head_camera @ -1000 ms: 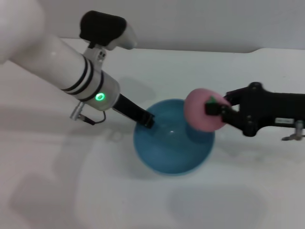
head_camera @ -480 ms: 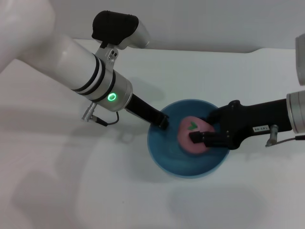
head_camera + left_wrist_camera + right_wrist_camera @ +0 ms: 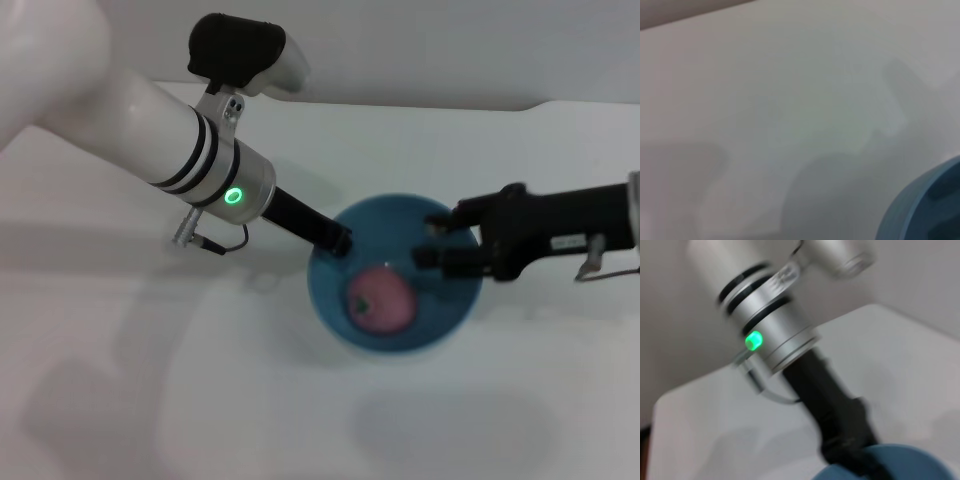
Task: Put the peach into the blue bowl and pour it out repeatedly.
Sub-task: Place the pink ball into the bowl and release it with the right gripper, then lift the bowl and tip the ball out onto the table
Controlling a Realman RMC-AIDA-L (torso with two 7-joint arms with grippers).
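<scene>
The pink peach (image 3: 381, 300) lies loose inside the blue bowl (image 3: 445, 300), toward its near side, with its green stem mark facing left. My left gripper (image 3: 336, 240) is clamped on the bowl's far-left rim. Over the bowl's right side my right gripper (image 3: 432, 239) hangs open, empty, just right of and beyond the peach. In the left wrist view only an edge of the bowl (image 3: 920, 210) shows. The right wrist view looks at the left arm's black gripper (image 3: 847, 450) on the bowl's rim (image 3: 890, 462).
The bowl stands on a white table (image 3: 150, 380). The left arm's thick white forearm (image 3: 150, 130) slants in from the upper left. A pale wall (image 3: 450, 50) rises behind the table's far edge.
My right gripper lowered the peach into the bowl, opened and let it go. The peach now rests free in the bowl. The bowl and left gripper shifted slightly right.
</scene>
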